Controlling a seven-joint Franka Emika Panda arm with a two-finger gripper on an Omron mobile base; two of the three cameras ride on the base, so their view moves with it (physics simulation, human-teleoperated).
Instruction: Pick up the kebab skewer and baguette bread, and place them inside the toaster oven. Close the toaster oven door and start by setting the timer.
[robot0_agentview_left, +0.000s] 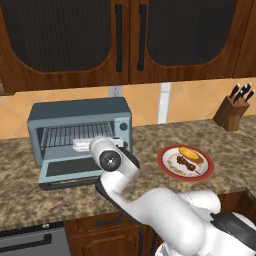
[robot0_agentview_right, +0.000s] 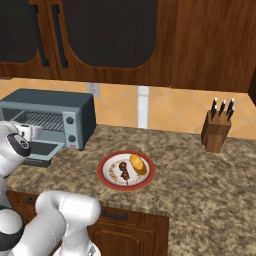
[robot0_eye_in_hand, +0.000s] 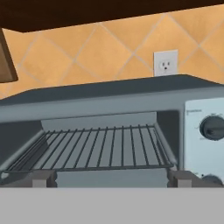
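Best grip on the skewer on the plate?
Take the skewer at its middle, over the meat chunks, coming straight down with the fingers across the stick. It lies flat on the plate, so a side approach would likely hit the rim. The baguette sits close beside it; keep clear of that side.

I see a grey-blue toaster oven (robot0_agentview_left: 80, 125) ahead of my hand, a golden loaf (robot0_agentview_left: 190, 154) and dark red-brown skewer (robot0_agentview_left: 187, 163) on a red-rimmed plate (robot0_agentview_left: 166, 166), speckled brown tabletop (robot0_agentview_left: 30, 190).

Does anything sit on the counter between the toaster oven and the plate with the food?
No. In the right base view, only bare granite counter lies between the toaster oven and the plate.
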